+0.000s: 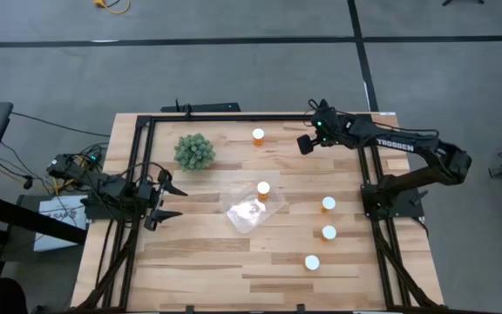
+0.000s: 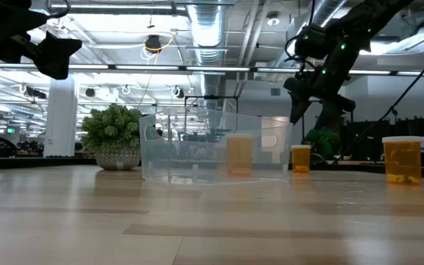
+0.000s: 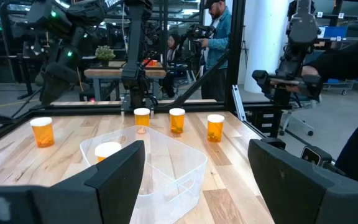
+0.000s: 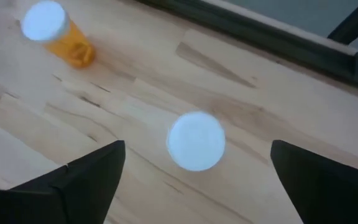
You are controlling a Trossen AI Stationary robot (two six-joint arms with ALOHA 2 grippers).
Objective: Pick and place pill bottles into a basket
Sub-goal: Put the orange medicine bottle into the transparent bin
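Note:
Five orange pill bottles with white caps show in the high view: one at the far side (image 1: 258,136), one at the clear basket's far edge (image 1: 263,190), and three on the right (image 1: 329,204), (image 1: 329,233), (image 1: 312,262). Whether the second stands inside the basket (image 1: 249,212) I cannot tell. My right gripper (image 4: 197,180) is open, a little short of another upright bottle's cap (image 4: 196,140) at the far right, its fingers standing to either side. My left gripper (image 3: 197,180) is open at the table's left, facing the basket (image 3: 160,165).
A green ball-shaped plant (image 1: 194,151) stands at the far left of the table. A black frame (image 1: 234,117) runs round the table's edges. A person (image 3: 219,37) and other equipment stand in the room beyond the table. Bare wood lies along the near side.

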